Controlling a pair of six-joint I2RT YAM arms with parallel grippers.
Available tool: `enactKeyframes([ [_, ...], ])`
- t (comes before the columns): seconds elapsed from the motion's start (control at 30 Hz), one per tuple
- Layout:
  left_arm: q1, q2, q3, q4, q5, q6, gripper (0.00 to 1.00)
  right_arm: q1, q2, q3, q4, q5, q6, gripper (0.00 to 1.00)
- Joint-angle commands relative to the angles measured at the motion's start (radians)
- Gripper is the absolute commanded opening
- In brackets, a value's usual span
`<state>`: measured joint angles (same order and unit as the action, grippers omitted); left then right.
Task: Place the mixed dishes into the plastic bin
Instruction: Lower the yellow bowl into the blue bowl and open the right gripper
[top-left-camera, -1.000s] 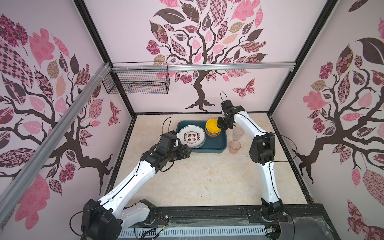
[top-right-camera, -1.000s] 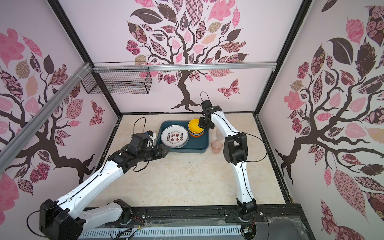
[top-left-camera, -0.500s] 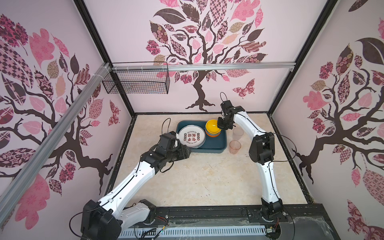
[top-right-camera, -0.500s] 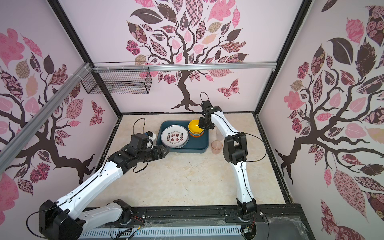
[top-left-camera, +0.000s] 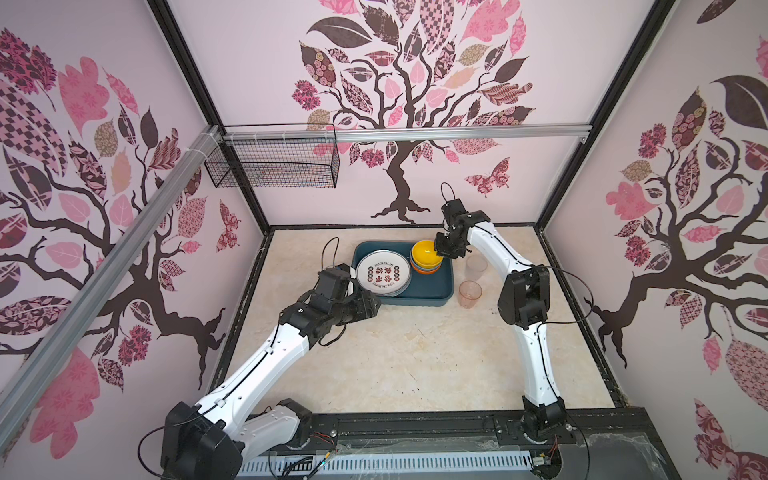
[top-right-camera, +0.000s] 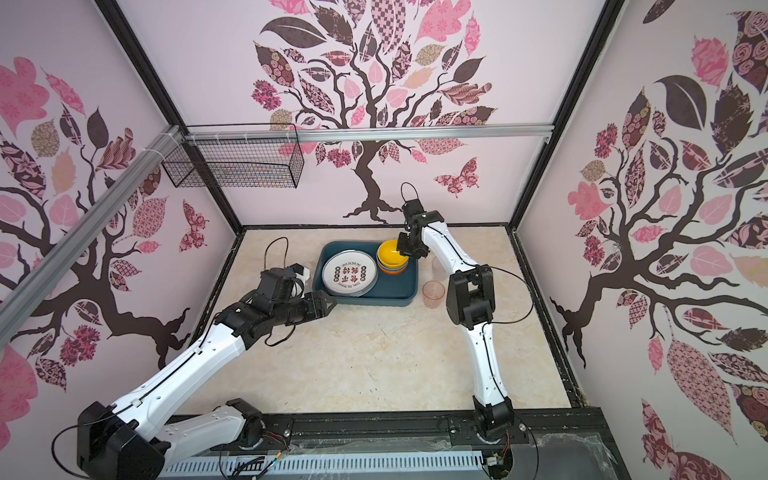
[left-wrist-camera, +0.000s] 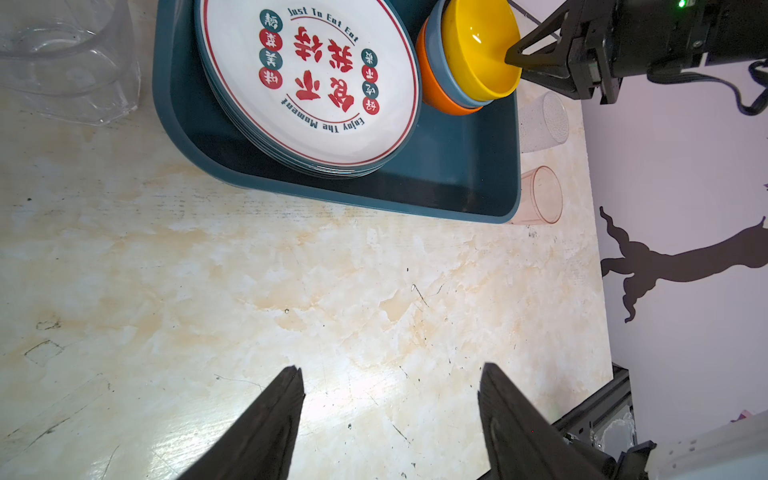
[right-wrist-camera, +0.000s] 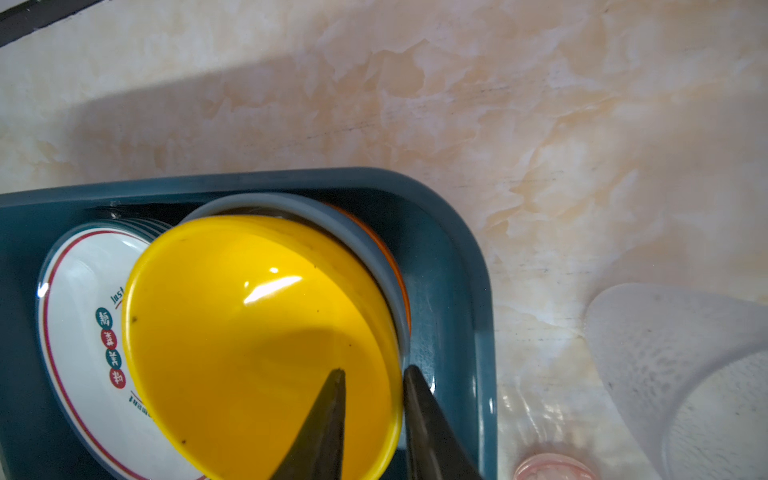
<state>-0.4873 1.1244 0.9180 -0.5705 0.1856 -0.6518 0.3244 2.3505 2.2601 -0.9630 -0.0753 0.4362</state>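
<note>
The plastic bin (top-left-camera: 436, 286) (top-right-camera: 399, 289) holds a stack of white plates (top-left-camera: 383, 272) (left-wrist-camera: 307, 83) and nested bowls: yellow bowl (top-left-camera: 424, 251) (right-wrist-camera: 249, 332) on top, blue and orange beneath. My right gripper (top-left-camera: 440, 251) (right-wrist-camera: 374, 370) straddles the yellow bowl's rim, one finger inside and one outside. Its jaws are slightly apart and the inner finger is off the rim. A clear cup (top-left-camera: 476, 266) (right-wrist-camera: 681, 374) and a pinkish cup (top-left-camera: 470, 293) (left-wrist-camera: 540, 195) stand on the table right of the bin. My left gripper (top-left-camera: 376, 305) (left-wrist-camera: 390, 374) hangs open near the bin's front left corner, holding nothing.
A black wire basket (top-left-camera: 274, 166) hangs on the back left rail. A clear plastic piece (left-wrist-camera: 62, 54) lies on the table left of the bin, close to my left wrist. Walls close in the marble tabletop (top-left-camera: 407, 357) on three sides.
The right jaws have parted a little on the yellow bowl's rim. Neither arm has visibly moved and the left gripper is unchanged.
</note>
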Motion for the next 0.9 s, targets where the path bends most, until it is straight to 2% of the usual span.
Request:
enactKeyframes([
  [0.0, 0.011, -0.021, -0.019, -0.003, 0.0, -0.003, 0.7, 0.001, -0.039, 0.011, -0.031, 0.025, -0.016, 0.3],
  [0.2, 0.043, -0.023, -0.01, -0.021, 0.002, -0.018, 0.7, 0.001, -0.188, -0.139, 0.03, 0.03, -0.015, 0.33],
  [0.43, 0.128, -0.021, 0.004, -0.057, 0.028, -0.027, 0.7, 0.002, -0.388, -0.376, 0.145, -0.009, 0.001, 0.35],
  [0.87, 0.303, 0.033, 0.048, -0.101, 0.031, -0.05, 0.67, 0.042, -0.791, -0.901, 0.37, -0.086, 0.024, 0.4],
])
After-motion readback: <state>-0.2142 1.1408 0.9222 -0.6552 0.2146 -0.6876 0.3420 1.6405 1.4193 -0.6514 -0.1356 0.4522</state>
